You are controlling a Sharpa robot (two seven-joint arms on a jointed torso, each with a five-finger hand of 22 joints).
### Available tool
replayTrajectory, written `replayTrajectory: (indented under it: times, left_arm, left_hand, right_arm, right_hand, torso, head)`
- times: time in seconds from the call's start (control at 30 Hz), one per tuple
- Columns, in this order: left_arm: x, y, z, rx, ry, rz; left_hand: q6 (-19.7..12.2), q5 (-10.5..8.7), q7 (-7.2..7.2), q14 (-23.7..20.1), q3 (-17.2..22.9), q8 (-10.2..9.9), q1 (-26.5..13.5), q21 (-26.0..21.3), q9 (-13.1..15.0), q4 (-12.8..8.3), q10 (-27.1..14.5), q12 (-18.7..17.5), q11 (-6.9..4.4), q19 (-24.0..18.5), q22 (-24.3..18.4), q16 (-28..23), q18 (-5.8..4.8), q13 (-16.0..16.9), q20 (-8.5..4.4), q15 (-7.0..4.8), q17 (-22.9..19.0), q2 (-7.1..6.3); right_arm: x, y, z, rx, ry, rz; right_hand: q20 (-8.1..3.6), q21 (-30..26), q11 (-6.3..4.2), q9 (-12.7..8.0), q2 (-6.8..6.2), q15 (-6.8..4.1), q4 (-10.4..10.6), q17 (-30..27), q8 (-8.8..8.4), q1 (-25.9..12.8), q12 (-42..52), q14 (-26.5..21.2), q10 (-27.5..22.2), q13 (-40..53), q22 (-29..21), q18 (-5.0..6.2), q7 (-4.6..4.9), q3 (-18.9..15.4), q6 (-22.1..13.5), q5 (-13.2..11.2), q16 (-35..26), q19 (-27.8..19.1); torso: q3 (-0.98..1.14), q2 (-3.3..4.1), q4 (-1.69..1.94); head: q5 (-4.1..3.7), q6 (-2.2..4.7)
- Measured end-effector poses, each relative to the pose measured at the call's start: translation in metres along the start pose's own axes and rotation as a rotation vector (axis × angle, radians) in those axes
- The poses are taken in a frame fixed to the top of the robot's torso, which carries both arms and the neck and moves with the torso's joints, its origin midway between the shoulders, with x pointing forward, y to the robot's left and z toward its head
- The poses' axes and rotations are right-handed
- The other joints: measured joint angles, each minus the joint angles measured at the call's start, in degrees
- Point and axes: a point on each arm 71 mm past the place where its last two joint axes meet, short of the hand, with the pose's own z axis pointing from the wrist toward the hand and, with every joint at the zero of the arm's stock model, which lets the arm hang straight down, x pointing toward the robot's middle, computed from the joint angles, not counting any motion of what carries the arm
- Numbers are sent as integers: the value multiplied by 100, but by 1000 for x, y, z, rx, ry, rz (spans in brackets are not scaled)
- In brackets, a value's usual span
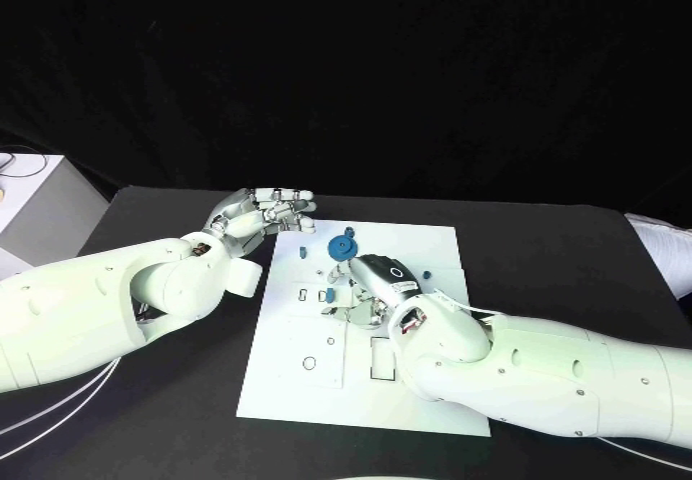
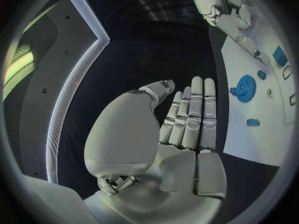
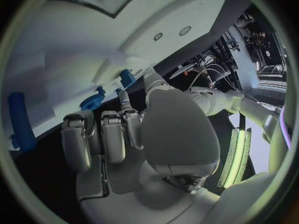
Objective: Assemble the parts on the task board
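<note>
Black table [image 1: 173,210] under a dark backdrop carries the white task board [image 1: 418,400] at its middle. From the head camera, the left hand [image 1: 267,213] hovers just off the board's far left corner, fingers nearly straight with nothing in them. The right hand [image 1: 378,285] is raised over the board's centre, fingers curled shut; whether it holds anything I cannot tell. A blue gear [image 1: 340,247] sits on the board just beyond that hand, with small blue parts [image 1: 330,295] beside it.

Left wrist view: the left hand [image 2: 187,119] has its fingers straight and side by side, empty, over the table near the board edge; the gear [image 2: 246,88] lies on the board.

Right wrist view: the right hand [image 3: 112,134] curls its fingers above the board, blue parts [image 3: 93,100] near its fingertips
</note>
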Motion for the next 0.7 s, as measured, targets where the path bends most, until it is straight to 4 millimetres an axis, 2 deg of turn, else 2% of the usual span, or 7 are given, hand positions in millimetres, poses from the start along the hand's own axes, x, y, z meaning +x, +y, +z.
replayTrajectory:
  times: [0.17, 0.2, 0.23, 0.33, 0.47, 0.57, 0.7]
  left_arm:
    - [-4, 4, 0, -61, 10, 69]
    - [-6, 6, 0, -86, 13, 94]
    - [-7, 7, 0, -108, 16, 115]
    - [-8, 6, 3, -183, 38, 204]
    - [-5, 3, 9, -283, 89, 346]
    - [2, 3, 15, -374, 141, 467]
    - [13, 7, 22, -482, 213, 642]
  left_hand:
    - [236, -25, -173, 656, -322, 312, -415, 792, 153, 327, 519, 948, -303, 635, 405, 1920, 0, 483, -256, -311, 1165, -43]
    - [281, -25, -246, 769, -397, 486, -461, 995, 241, 415, 556, 1366, -343, 783, 510, 2546, -1, 759, -327, -373, 1615, -75]
    - [189, -4, -328, 849, -442, 794, -457, 1256, 428, 537, 293, 2121, -408, 896, 655, 3414, -1, 1314, -384, -445, 2369, -80]
    - [27, -13, -422, 1245, -465, 1434, -445, 1654, 828, 861, -151, 3441, -506, 974, 874, 4742, -1, 2204, -462, -490, 3674, -91]
    - [-295, 21, -559, 1781, -355, 2422, -492, 2156, 1527, 1318, -344, 4943, -678, 1125, 1138, 5623, 0, 3200, -568, -617, 4756, -122]
    - [-440, 21, -587, 1899, -321, 2716, -698, 2315, 1744, 1366, -127, 5544, -675, 1124, 1228, 5801, 1, 3805, -568, -649, 5005, -69]
    - [-486, 21, -600, 1930, -321, 2841, -1046, 2455, 1842, 1366, -49, 5777, -679, 1154, 1371, 5875, 1, 4038, -599, -646, 5123, -58]
  right_arm:
    - [-26, -9, -5, -19, -56, 9]
    - [-35, -12, -6, -25, -69, 16]
    - [-42, -15, -6, -28, -77, 22]
    - [-65, -28, -10, -22, -90, 55]
    - [-92, -48, -14, 9, -96, 108]
    - [-111, -63, -17, 43, -97, 143]
    - [-125, -80, -20, 90, -96, 183]
  right_hand:
    - [19, 0, 9, -2, 185, 0, -2, 0, 0, 196, 0, 0, 9, 0, -1, 0, -1, 2, 1, 351, 0, 0]
    - [19, 0, 9, -2, 198, 0, -25, 0, 0, 268, 0, 0, 9, 0, -1, 0, -20, 26, 23, 474, 0, 0]
    - [19, -15, 9, -2, 203, 0, -54, 0, 4, 331, 0, 0, 10, 0, -1, 0, -36, 61, 46, 552, -14, 0]
    - [19, -56, 10, 11, 235, 0, -60, 0, 81, 489, 0, 0, 10, 2, -1, 0, -50, 192, 121, 716, -40, 0]
    - [19, -56, 10, 28, 263, 0, -42, -1, 112, 521, 0, 0, 11, 4, -1, 0, -58, 214, 169, 733, -44, 0]
    - [19, -56, 10, 34, 263, 0, -40, -1, 134, 521, 0, 0, 11, 4, -1, 0, -75, 216, 186, 733, -44, 0]
    - [18, -56, 10, 34, 263, 0, -40, -1, 134, 521, 0, 0, 11, 4, -2, 0, -75, 216, 186, 733, -44, 0]
  torso:
    - [10, -40, -12]
    - [14, -53, -15]
    - [18, -64, -15]
    - [32, -107, -24]
    - [46, -160, -34]
    - [62, -197, -42]
    - [88, -240, -49]
  head:
    - [21, 34]
    - [29, 35]
    - [35, 36]
    - [59, 32]
    - [94, 20]
    - [122, 5]
    - [150, -24]
